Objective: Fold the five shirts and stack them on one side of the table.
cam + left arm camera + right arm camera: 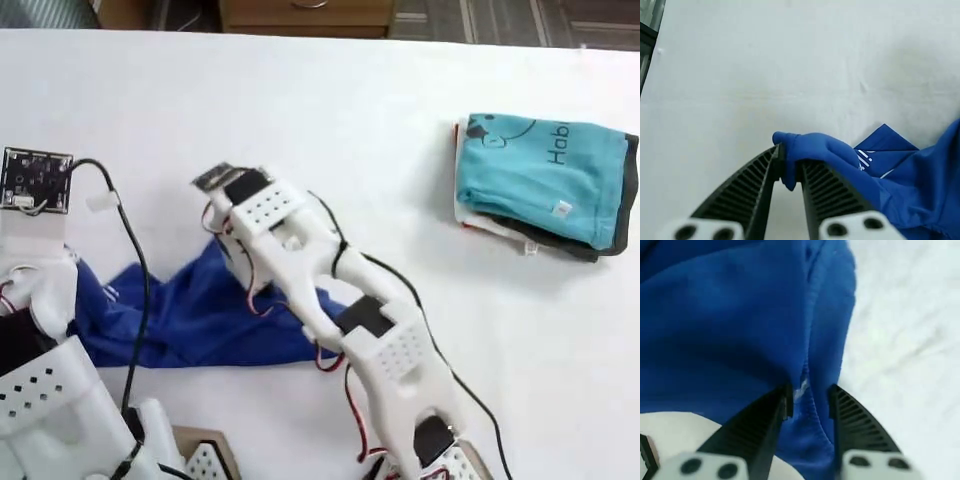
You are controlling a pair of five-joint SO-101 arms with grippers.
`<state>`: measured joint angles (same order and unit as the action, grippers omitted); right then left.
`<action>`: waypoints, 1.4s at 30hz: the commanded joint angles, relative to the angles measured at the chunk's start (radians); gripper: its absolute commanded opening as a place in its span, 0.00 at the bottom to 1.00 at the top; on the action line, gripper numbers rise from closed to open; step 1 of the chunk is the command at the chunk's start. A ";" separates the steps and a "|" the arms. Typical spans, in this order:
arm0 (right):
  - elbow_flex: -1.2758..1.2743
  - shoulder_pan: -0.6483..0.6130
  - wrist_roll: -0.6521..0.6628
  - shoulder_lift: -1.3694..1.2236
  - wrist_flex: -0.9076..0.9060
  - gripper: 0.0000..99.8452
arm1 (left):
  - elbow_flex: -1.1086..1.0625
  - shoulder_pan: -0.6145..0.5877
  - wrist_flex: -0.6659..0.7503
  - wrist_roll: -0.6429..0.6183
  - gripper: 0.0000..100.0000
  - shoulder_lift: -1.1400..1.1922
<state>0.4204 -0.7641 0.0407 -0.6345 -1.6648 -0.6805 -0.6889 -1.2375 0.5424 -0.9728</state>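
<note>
Table (380, 120): white surface carrying all items and both arm bases.

Blue shirt (190, 320): unfolded and crumpled, lying on the near left part of the table between the two arms. In the high view it stretches from the left arm (40, 390) across to the right arm (340, 300), whose links pass over its right end.

Stack of folded shirts (545, 180): located at the right side of the table, well apart from the blue shirt. A teal shirt (540, 160) lies on top; dark grey and white layers show at the edges beneath it.

Left gripper (789, 160): fingers closed on a small rolled tip of the blue shirt (920, 175). The rest of the cloth trails away to one side over the white table (790, 60).

Right gripper (809, 400): fingers apart over the edge of the blue shirt (725, 315), with the cloth visible beneath the gap between them. White table (910, 330) is visible just beside the shirt edge
</note>
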 commanded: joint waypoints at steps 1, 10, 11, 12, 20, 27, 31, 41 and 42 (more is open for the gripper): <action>0.049 -0.019 -0.005 0.007 -0.047 0.13 | -0.002 -0.005 0.021 0.005 0.03 -0.009; 0.084 -0.028 -0.002 0.056 -0.071 0.13 | -0.002 -0.003 0.021 0.005 0.03 -0.009; 0.101 -0.027 0.014 0.074 -0.081 0.13 | -0.002 -0.003 0.021 0.005 0.03 -0.009; 0.115 -0.027 0.032 0.097 -0.090 0.12 | -0.002 -0.003 0.021 0.005 0.03 -0.009; 0.014 -0.084 0.043 0.171 -0.094 0.13 | -0.002 -0.003 0.021 0.005 0.03 -0.014; -0.009 -0.087 0.041 0.033 -0.077 0.13 | -0.002 -0.003 0.021 0.005 0.03 -0.014; -0.009 -0.085 0.041 -0.027 -0.047 0.13 | -0.002 -0.005 0.021 0.006 0.03 -0.014; -0.008 -0.081 0.041 -0.077 -0.025 0.15 | -0.002 -0.003 0.023 0.006 0.03 -0.014; -0.008 -0.081 0.041 -0.079 -0.025 0.16 | -0.002 -0.003 0.028 0.006 0.03 -0.014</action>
<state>0.4066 -0.8439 0.0775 -0.7142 -1.6985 -0.6805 -0.6889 -1.2375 0.5424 -0.9728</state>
